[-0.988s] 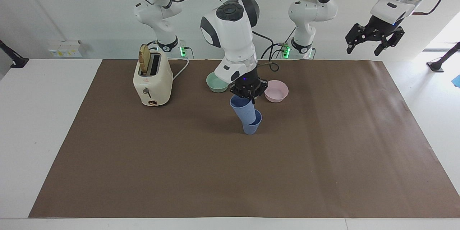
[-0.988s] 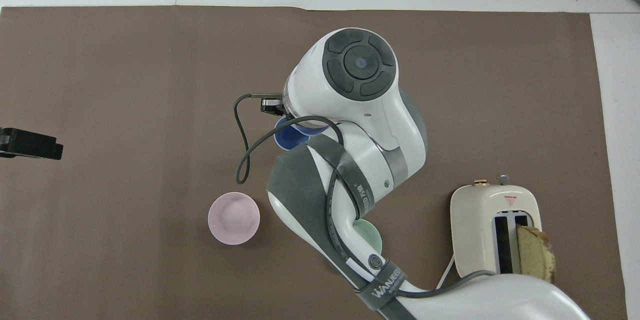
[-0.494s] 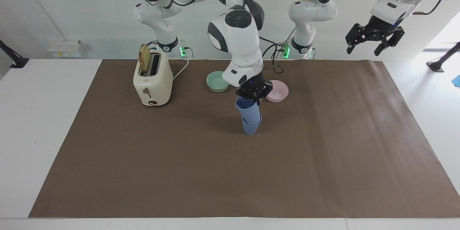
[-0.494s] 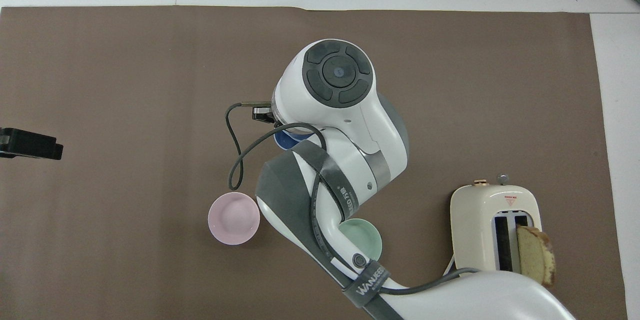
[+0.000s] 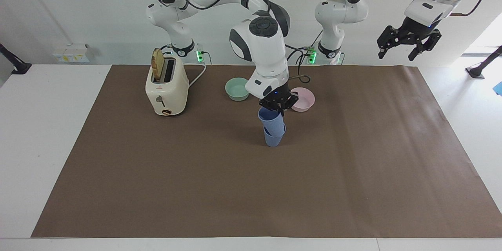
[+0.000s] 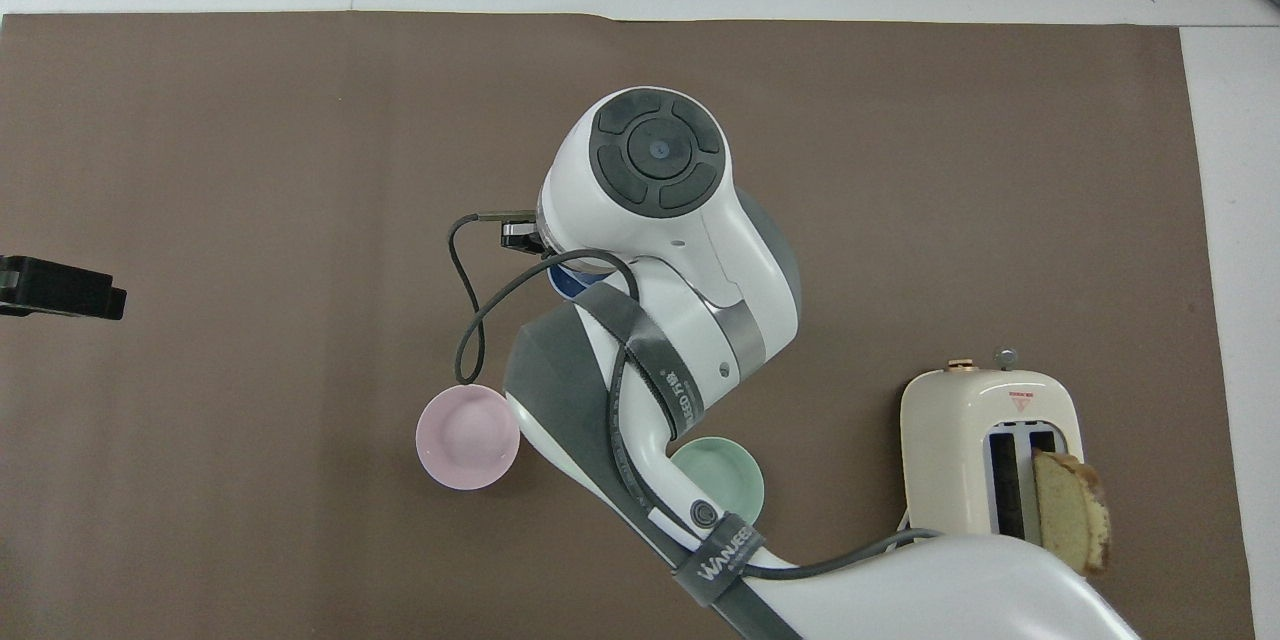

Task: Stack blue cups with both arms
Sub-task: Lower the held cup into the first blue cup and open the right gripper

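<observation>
Two blue cups stand mid-table. The upper blue cup (image 5: 271,120) sits nested in the lower blue cup (image 5: 273,139), almost upright. My right gripper (image 5: 277,109) is over them, shut on the upper cup's rim. In the overhead view the right arm hides the cups except a blue sliver (image 6: 568,282). My left gripper (image 5: 406,49) waits open and empty, raised high over the left arm's end of the table; it also shows in the overhead view (image 6: 60,287).
A cream toaster (image 5: 166,86) with a bread slice stands toward the right arm's end. A mint-green bowl (image 5: 237,88) and a pink bowl (image 5: 302,99) sit nearer to the robots than the cups. A brown mat (image 5: 353,172) covers the table.
My right gripper has turned the tilted upper cup upright and lowered it deeper into the lower cup. The left arm has not moved.
</observation>
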Controlling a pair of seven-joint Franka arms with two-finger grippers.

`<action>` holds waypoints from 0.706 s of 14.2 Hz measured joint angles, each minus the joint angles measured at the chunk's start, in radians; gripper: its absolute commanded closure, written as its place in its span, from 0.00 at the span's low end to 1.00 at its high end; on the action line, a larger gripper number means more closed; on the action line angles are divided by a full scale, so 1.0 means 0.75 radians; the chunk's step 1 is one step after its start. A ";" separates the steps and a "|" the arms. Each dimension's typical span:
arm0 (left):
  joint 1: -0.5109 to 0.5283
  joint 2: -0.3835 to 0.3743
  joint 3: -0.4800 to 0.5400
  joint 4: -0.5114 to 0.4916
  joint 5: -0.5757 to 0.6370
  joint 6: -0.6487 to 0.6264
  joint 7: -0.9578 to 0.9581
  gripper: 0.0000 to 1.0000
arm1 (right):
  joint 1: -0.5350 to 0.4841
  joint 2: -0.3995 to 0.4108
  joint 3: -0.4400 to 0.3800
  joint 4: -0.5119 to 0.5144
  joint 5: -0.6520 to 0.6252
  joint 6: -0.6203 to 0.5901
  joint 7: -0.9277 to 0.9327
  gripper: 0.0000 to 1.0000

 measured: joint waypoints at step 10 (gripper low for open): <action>0.000 0.000 0.000 0.000 0.000 0.000 0.000 0.00 | 0.006 0.010 0.000 -0.048 0.001 0.000 0.000 1.00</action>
